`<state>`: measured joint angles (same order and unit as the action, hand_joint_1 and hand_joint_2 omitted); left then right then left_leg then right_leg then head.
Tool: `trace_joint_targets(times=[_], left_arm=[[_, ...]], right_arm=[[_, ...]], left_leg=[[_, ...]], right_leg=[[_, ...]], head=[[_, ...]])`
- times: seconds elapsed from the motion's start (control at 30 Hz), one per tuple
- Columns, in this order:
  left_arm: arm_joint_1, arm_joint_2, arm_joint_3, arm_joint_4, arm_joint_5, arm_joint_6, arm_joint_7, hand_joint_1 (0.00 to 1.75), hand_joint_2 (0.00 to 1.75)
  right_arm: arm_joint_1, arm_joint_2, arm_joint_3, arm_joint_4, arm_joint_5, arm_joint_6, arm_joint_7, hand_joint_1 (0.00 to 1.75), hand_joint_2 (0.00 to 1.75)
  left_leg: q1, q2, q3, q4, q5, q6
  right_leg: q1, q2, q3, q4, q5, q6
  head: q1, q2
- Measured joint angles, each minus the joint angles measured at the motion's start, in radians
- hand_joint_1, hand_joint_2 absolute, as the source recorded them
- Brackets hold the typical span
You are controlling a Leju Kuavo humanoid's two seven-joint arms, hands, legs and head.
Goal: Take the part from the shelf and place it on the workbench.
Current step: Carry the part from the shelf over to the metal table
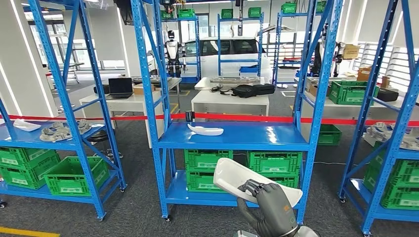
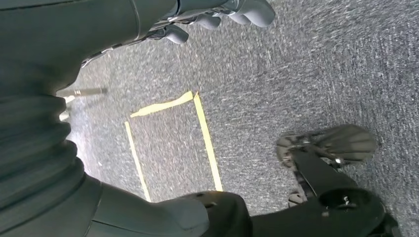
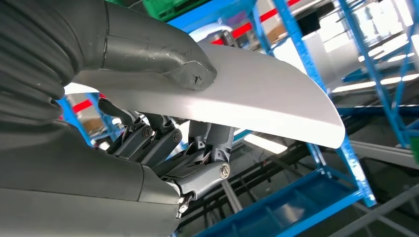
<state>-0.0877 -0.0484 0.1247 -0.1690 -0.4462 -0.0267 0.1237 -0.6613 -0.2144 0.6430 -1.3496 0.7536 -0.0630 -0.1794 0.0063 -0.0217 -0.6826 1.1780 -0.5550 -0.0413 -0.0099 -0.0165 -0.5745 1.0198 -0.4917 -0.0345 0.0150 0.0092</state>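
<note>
My right hand (image 1: 269, 207) holds a white curved plastic part (image 1: 232, 178) low in the head view, in front of the middle blue shelf (image 1: 237, 140). In the right wrist view the thumb (image 3: 163, 59) presses on one face of the part (image 3: 257, 94) and the dark fingers (image 3: 148, 140) support the other face. A second white part (image 1: 205, 130) lies on that shelf's middle level. My left hand (image 2: 74, 44) hangs over grey carpet, holding nothing, with its fingers (image 2: 247, 10) apart from the thumb (image 2: 188, 217).
Blue racks stand left (image 1: 74, 123) and right (image 1: 395, 123), with green crates (image 1: 207, 160) on the lower levels. Red barrier tape (image 1: 247, 117) runs behind the shelves, with white tables (image 1: 230, 101) beyond. Yellow floor tape (image 2: 207, 143) and a chair base (image 2: 326, 148) lie below my left arm.
</note>
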Motion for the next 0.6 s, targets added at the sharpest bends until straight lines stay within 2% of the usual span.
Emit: trace_joint_targets(times=[0.03,0.07,0.1,0.13,0.17,0.23,0.27,0.3,0.37,0.4,0.43,0.5,0.53,0.57,0.6], left_arm=[[0.001,0.0,0.0,0.0,0.0,0.0,0.0,0.0,1.75],[0.002,0.0,0.001,0.0,0.0,0.0,-0.001,0.0,1.75],[0.004,0.0,0.003,0.0,0.0,0.0,-0.001,0.0,1.75],[0.005,0.0,0.005,0.0,0.0,0.001,-0.001,0.0,1.75],[0.006,0.0,0.007,0.0,0.001,0.002,-0.001,0.0,1.75],[0.005,-0.001,0.01,-0.001,0.001,0.003,-0.001,0.0,1.75],[0.004,-0.002,0.011,-0.001,0.001,0.003,-0.002,0.0,1.75],[0.004,-0.003,0.013,-0.002,0.001,0.003,-0.002,0.0,1.75],[0.006,-0.004,0.016,-0.001,0.001,0.003,-0.002,0.0,1.75],[0.007,-0.005,0.017,-0.001,0.001,0.003,-0.002,0.0,1.75],[0.007,-0.006,0.017,-0.001,0.001,0.003,-0.002,0.0,1.75],[0.006,-0.009,0.019,-0.001,0.001,0.003,-0.002,0.0,1.75],[0.005,-0.009,0.02,-0.001,0.001,0.003,-0.001,0.0,1.75],[0.005,-0.01,0.021,-0.001,0.001,0.003,-0.001,0.0,1.75],[0.005,-0.011,0.021,-0.001,0.001,0.003,0.0,0.0,1.75]], right_arm=[[-0.001,0.0,0.001,0.003,-0.001,0.0,0.0,1.75,1.75],[0.0,0.0,0.004,0.006,-0.002,0.0,0.0,1.75,1.75],[0.0,0.0,0.006,0.01,-0.003,0.0,0.0,1.75,1.75],[0.0,0.0,0.008,0.012,-0.004,0.0,0.0,1.75,1.75],[-0.001,0.0,0.01,0.014,-0.005,0.0,0.0,1.75,1.75],[-0.002,0.002,0.013,0.015,-0.007,-0.001,0.0,1.75,1.75],[-0.003,0.003,0.014,0.016,-0.007,-0.002,0.0,1.75,1.75],[-0.004,0.006,0.015,0.016,-0.006,-0.003,0.002,1.75,1.75],[-0.004,0.012,0.019,0.018,-0.001,-0.004,0.007,1.75,1.75],[-0.003,0.016,0.02,0.018,0.004,-0.005,0.012,1.75,1.75],[-0.002,0.017,0.021,0.018,0.01,-0.006,0.017,1.75,1.75],[0.006,0.018,0.021,0.019,0.023,-0.006,0.031,1.75,1.75],[0.013,0.018,0.02,0.018,0.029,-0.005,0.036,1.75,1.75],[0.023,0.018,0.02,0.018,0.035,-0.003,0.04,1.75,1.75],[0.032,0.018,0.02,0.018,0.041,-0.001,0.043,1.75,1.75]], left_leg=[[0.002,0.007,-0.024,0.062,-0.029,-0.004],[0.003,0.01,-0.038,0.105,-0.044,-0.007],[0.003,0.012,-0.035,0.113,-0.041,-0.008],[0.004,0.016,-0.012,0.083,-0.023,-0.008],[0.003,0.027,0.028,0.022,0.004,-0.007],[-0.001,0.071,0.102,-0.106,0.037,0.002],[-0.003,0.085,0.12,-0.141,0.044,0.01],[-0.006,0.089,0.121,-0.154,0.044,0.018],[-0.006,0.068,0.115,-0.157,0.055,0.033],[-0.004,0.058,0.113,-0.159,0.061,0.04],[-0.003,0.049,0.112,-0.162,0.067,0.047],[-0.002,0.028,0.104,-0.163,0.078,0.058],[-0.003,0.016,0.099,-0.163,0.082,0.061],[-0.005,0.002,0.094,-0.161,0.085,0.062],[-0.006,-0.012,0.089,-0.159,0.088,0.062]], right_leg=[[0.001,-0.012,-0.004,0.001,0.002,-0.001],[0.001,-0.023,-0.009,0.002,0.005,-0.001],[0.002,-0.034,-0.013,0.003,0.007,0.0],[0.001,-0.045,-0.017,0.005,0.009,0.002],[0.001,-0.055,-0.019,0.007,0.01,0.003],[0.006,-0.075,-0.021,0.012,0.012,0.009],[0.008,-0.084,-0.021,0.013,0.013,0.014],[0.01,-0.092,-0.021,0.013,0.015,0.02],[0.01,-0.103,-0.021,0.01,0.017,0.033],[0.008,-0.088,-0.024,0.017,0.009,0.039],[0.005,-0.063,-0.033,0.04,-0.011,0.045],[0.002,-0.005,-0.076,0.148,-0.081,0.051],[0.003,0.007,-0.104,0.217,-0.115,0.051],[0.003,0.012,-0.125,0.27,-0.135,0.049],[0.004,0.014,-0.132,0.29,-0.136,0.047]], head=[[0.0,0.0],[0.0,0.0],[0.0,0.0],[0.0,0.0],[0.0,0.0],[0.0,0.0],[0.0,0.0],[0.0,0.0],[0.001,0.0],[0.001,0.0],[0.002,0.0],[0.004,0.0],[0.004,0.0],[0.004,0.0],[0.005,0.0]])
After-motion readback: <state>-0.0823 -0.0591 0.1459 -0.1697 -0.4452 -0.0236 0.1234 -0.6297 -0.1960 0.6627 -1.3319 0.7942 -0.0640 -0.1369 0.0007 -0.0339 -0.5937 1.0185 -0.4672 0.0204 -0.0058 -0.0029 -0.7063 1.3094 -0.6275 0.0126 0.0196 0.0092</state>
